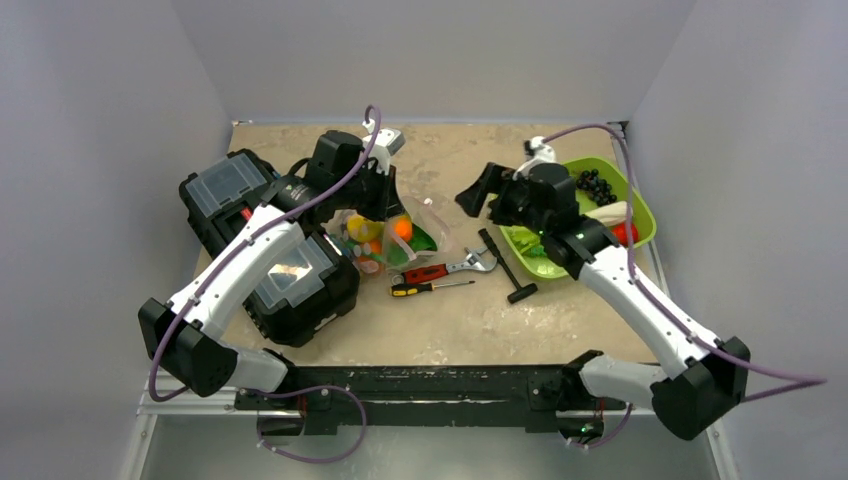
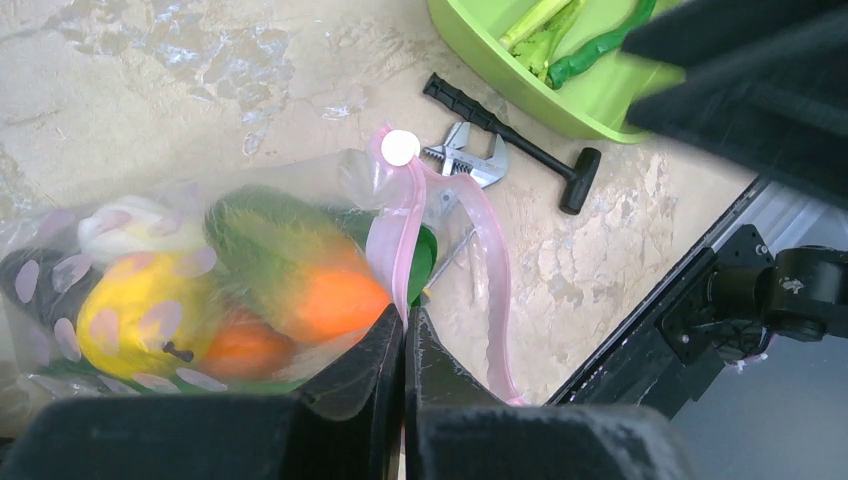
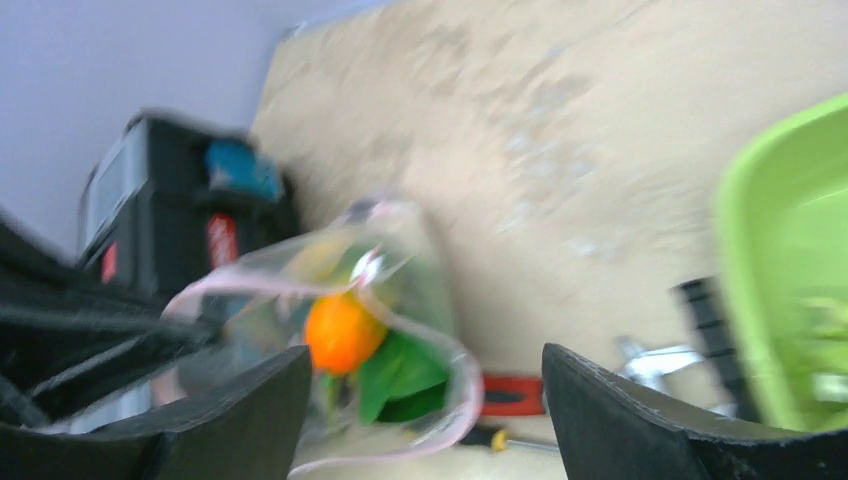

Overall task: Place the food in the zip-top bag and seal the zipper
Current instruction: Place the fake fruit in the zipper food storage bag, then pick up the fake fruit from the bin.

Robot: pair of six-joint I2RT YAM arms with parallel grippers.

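Note:
The zip-top bag (image 1: 395,238) lies left of centre, and its mouth faces right. In the left wrist view the bag (image 2: 190,290) holds an orange ball (image 2: 330,300), a yellow piece (image 2: 130,315) and other food. My left gripper (image 2: 405,322) is shut on the pink zipper (image 2: 400,225) at the mouth edge; it is above the bag in the top view (image 1: 385,205). My right gripper (image 3: 425,400) is open and empty, facing the open mouth, where the orange ball (image 3: 343,330) and a green leaf (image 3: 400,375) show. From above, the right gripper (image 1: 478,195) is to the right of the bag. Dark grapes (image 1: 597,185) and bok choy (image 1: 610,212) lie in the tray.
A lime-green tray (image 1: 640,205) stands at the right. A red-handled wrench (image 1: 450,268) and a screwdriver (image 1: 430,288) lie in front of the bag, and a black T-handle tool (image 1: 507,265) lies to the right of it. A black toolbox (image 1: 270,240) sits at the left.

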